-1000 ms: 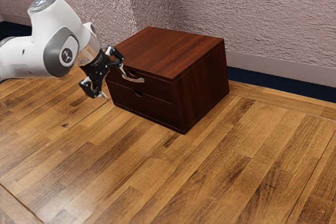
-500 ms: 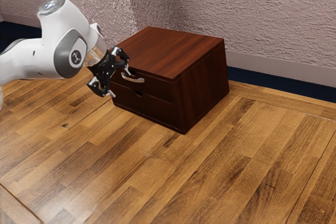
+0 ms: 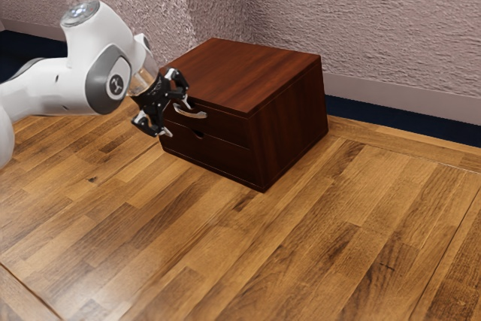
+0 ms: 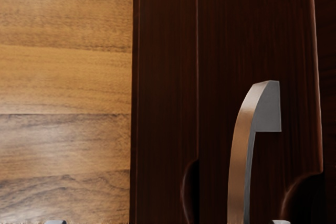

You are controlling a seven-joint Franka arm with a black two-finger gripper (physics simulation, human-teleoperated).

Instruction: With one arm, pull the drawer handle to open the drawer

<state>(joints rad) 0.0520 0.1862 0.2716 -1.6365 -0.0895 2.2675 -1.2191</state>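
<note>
the pincer (image 3: 173, 106) is spread wide before the top drawer (image 3: 222, 124), which sits flush in the dark cabinet (image 3: 252, 73). the drawer's metal handle (image 4: 247, 156) lies between the fingers, seemingly untouched.

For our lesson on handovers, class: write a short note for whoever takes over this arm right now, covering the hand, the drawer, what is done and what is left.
Hand: open, at the top drawer's handle, one finger on each side of the bar, not closed on it.
Cabinet: stands on the wooden floor; top drawer looks shut.
Done: hand lined up at the handle.
Left: close on the handle, then pull the drawer out.
</note>
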